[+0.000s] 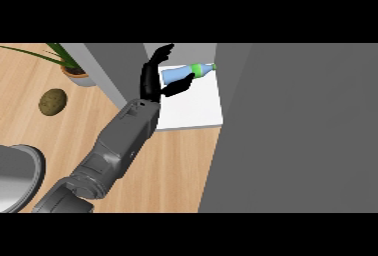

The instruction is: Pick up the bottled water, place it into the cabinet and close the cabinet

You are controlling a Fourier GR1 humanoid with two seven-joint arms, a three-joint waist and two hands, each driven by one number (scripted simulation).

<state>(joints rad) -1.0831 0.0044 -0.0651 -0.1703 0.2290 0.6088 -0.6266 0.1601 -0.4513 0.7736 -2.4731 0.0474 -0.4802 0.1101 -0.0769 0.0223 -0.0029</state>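
Head view, from the left: a grey metal pot (16, 177) is cut off by the left edge, so only part of its rim and wall shows. Above it a brown potato (52, 102) lies on the wooden counter (170, 165), with bare wood all around it. A potted plant (74, 72) stands near the top, its leaves running out of the picture. One grey forearm crosses the middle from the lower edge, and which arm it is cannot be told for sure; it appears to be the left. Its left hand (156, 80) reaches into the open cabinet (196, 107), fingers straight and raised, thumb touching the bottle (186, 73), not closed around it. The bottle lies tilted on the white cabinet shelf, partly hidden by the hand. The large grey cabinet door (295, 130) fills the right side and hides everything behind it.
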